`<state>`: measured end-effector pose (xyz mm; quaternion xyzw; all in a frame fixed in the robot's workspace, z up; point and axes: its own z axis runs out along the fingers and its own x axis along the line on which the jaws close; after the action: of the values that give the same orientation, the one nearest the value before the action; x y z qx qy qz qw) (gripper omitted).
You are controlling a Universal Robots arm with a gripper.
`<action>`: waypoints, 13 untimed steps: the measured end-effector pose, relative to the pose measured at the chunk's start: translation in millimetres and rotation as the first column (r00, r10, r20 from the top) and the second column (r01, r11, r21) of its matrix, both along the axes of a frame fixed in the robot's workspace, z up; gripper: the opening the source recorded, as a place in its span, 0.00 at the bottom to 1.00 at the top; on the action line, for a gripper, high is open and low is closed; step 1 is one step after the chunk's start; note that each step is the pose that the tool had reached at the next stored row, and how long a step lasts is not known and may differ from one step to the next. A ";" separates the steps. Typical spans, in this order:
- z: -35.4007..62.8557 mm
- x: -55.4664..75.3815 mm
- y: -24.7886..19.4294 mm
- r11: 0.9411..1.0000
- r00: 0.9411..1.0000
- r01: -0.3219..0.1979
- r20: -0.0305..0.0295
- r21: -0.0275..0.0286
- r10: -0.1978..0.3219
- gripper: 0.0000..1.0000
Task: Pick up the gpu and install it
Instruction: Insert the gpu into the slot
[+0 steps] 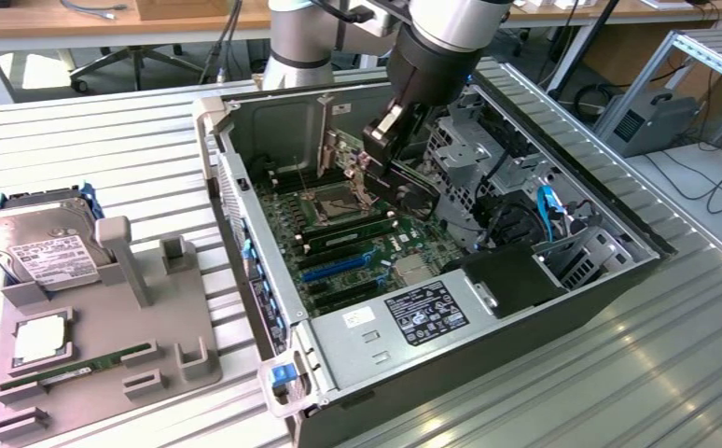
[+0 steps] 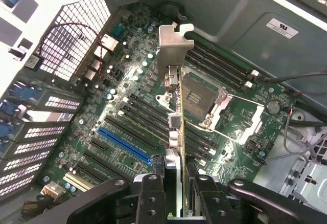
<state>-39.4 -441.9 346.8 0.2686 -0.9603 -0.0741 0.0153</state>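
My gripper [image 2: 176, 183] is shut on the gpu [image 2: 173, 45], a thin card seen edge-on in the wrist view, with its silver bracket at the far end. In the exterior view the gripper [image 1: 386, 131] hangs inside the open computer case [image 1: 218, 177]. It holds the gpu [image 1: 358, 161] upright a little above the motherboard [image 1: 374, 247]. The card is over the CPU socket [image 2: 196, 96] and the black memory slots, apart from the blue expansion slot [image 2: 125, 144]. That blue slot [image 1: 336, 269] lies nearer the case's front in the exterior view.
A grey fixture tray [image 1: 100, 373] lies at the exterior view's left, carrying a silver hard drive [image 1: 37, 243] and a green memory stick [image 1: 75, 364]. Inside the case are the power supply [image 1: 423, 313], a metal drive cage [image 1: 461, 149] and loose cables [image 1: 548, 210].
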 end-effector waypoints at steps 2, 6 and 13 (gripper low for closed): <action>0.0 0.0 0.0 1.000 1.000 -0.005 0.000 0.000 0.005 0.27; 0.0 0.0 0.0 1.000 1.000 -0.014 0.000 0.000 0.014 0.27; 0.0 0.0 0.0 1.000 1.000 -0.028 0.000 0.000 0.028 0.27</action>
<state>-39.4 -441.9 346.8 0.2818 -0.9565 -0.0738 0.0163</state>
